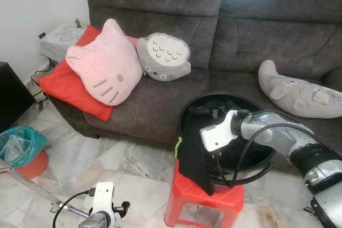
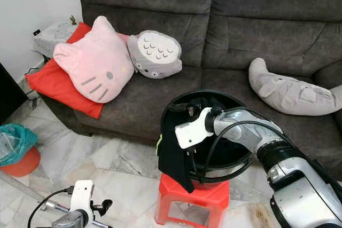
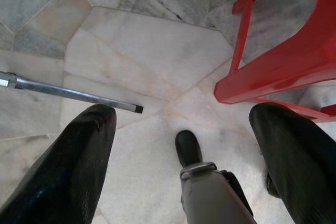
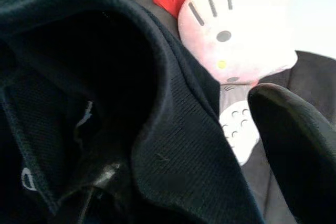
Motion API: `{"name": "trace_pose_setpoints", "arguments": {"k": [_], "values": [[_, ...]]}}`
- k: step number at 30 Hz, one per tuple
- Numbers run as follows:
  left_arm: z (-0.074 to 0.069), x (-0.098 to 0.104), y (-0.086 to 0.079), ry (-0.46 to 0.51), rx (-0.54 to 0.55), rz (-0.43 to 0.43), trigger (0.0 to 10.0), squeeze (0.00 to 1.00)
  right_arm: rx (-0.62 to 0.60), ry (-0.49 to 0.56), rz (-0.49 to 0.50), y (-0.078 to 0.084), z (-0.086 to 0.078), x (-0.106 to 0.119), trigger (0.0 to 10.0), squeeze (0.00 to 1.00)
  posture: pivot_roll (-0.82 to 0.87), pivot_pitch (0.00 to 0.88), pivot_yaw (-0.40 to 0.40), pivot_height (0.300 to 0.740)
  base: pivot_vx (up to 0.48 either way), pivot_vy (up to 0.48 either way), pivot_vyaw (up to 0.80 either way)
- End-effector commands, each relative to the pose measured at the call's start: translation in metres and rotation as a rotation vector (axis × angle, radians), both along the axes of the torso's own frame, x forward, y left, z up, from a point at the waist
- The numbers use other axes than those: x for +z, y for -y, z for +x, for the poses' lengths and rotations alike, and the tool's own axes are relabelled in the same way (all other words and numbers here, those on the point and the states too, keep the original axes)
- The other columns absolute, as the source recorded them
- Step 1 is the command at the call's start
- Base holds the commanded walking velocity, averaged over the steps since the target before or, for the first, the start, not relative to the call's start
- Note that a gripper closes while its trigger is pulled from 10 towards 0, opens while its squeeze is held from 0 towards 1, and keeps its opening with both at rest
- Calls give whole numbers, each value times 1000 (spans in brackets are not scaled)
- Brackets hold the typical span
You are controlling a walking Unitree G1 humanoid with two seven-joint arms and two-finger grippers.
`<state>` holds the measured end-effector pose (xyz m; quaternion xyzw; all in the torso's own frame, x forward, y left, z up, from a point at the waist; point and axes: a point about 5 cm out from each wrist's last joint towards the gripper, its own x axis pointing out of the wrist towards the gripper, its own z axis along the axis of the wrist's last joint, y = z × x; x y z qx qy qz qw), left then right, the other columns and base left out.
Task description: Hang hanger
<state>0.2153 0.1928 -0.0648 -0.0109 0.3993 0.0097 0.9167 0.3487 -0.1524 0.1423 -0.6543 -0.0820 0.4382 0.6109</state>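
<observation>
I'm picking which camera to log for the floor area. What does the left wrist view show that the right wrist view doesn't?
Left wrist view alone: a wide stretch of marble floor, a metal rod, the red stool, and the left gripper hanging above the floor with jaws apart.

Right wrist view alone: dark garment up close, the pink cat cushion on the sofa beyond.

Shared: each looks past its own black fingers.

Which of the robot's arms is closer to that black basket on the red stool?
The right. Its tool is at the black basket, reaching into the dark garment draped over the rim. The left tool hangs low over the floor, off to the red stool's left.
</observation>
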Motion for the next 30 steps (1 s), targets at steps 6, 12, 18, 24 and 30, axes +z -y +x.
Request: {"name": "trace_pose_setpoints", "arguments": {"k": [6, 12, 18, 24, 30], "values": [[-1, -1, -1, -7, 17, -1, 10000, 0, -6, -2, 5, 0, 5, 5, 0, 0, -166, 5, 37, 740, 0, 0, 0], [-2, -1, -2, -10, 19, 0, 10000, 0, -6, -9, 11, 0, 6, 5, 0, 0, -165, 6, 36, 740, 0, 0, 0], [-5, -3, -3, -18, 19, 1, 10000, 0, 4, -20, 33, -1, 6, 7, 0, 0, -165, 6, 36, 740, 0, 0, 0], [-6, -3, -3, -23, 20, 3, 10000, 0, 11, -28, 38, -2, 6, 6, 0, 0, -165, 5, 38, 740, 0, 0, 0], [-6, -4, -3, -26, 18, 3, 10000, 0, 14, -35, 46, -2, 5, 6, 0, 0, -166, 3, 39, 740, 0, 0, 0]]}}
